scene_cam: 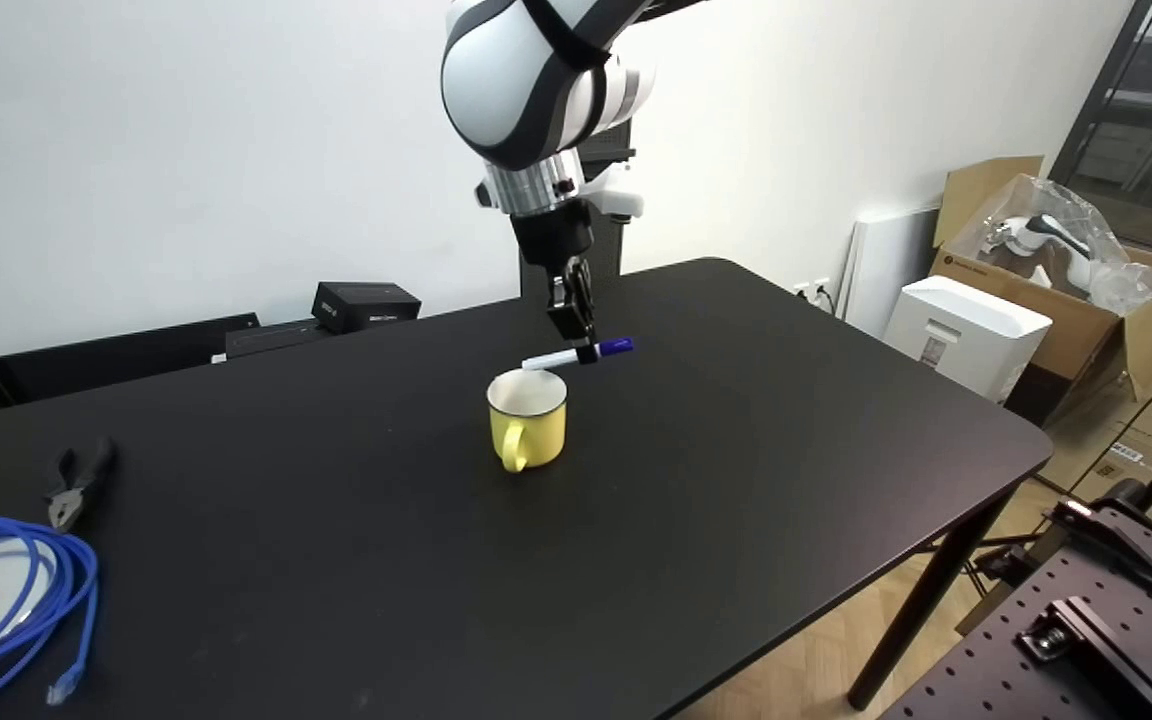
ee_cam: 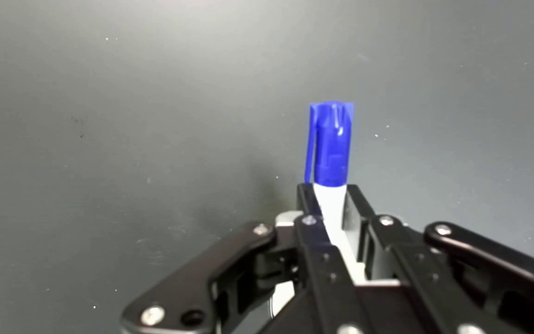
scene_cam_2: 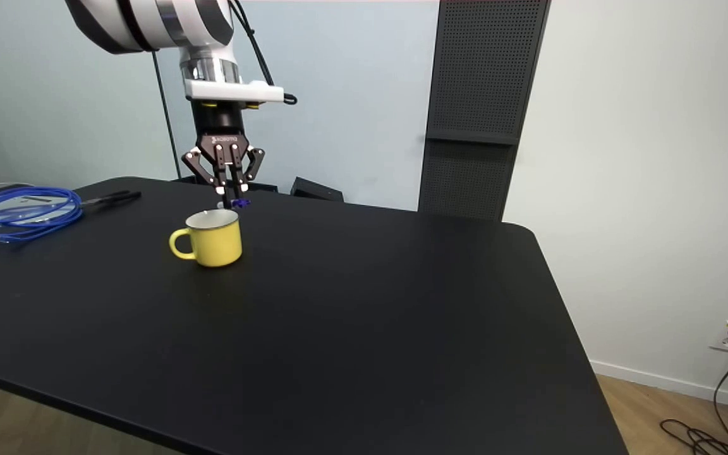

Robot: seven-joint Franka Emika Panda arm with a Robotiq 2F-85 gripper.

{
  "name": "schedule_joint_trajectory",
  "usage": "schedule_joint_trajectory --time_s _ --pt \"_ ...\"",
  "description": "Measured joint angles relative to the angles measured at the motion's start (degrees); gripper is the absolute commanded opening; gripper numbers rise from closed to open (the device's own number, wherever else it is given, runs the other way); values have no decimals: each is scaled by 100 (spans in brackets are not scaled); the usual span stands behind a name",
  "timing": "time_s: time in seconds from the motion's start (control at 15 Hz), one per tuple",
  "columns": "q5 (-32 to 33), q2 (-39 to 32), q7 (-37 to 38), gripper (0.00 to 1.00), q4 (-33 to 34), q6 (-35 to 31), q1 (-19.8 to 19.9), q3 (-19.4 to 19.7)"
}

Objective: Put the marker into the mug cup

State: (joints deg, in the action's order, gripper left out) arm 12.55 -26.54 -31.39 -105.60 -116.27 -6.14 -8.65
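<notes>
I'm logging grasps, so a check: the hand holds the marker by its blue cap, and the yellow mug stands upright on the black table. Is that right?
Not quite: the hand holds the marker by its white body, next to the blue cap, as the wrist view shows. The yellow mug does stand upright on the black table.
</notes>
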Motion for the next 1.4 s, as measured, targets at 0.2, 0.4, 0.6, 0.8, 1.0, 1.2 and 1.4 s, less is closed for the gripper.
schedule_joint_trajectory --time_s 0.2,0.4,0.6,0.8,1.0,1.2,1.4 --pt "-1 -196 -27 5 215 126 -45 -30" --pt "-2 -311 -29 18 370 285 -78 -53" --pt "-2 -337 -30 5 411 324 -82 -55" --pt "-2 -337 -30 5 396 343 -85 -56" --pt "6 -337 -30 5 408 506 -121 -57" --pt "80 -344 -2 5 482 838 -221 -58" --pt "278 -426 94 5 672 1112 -342 -55"
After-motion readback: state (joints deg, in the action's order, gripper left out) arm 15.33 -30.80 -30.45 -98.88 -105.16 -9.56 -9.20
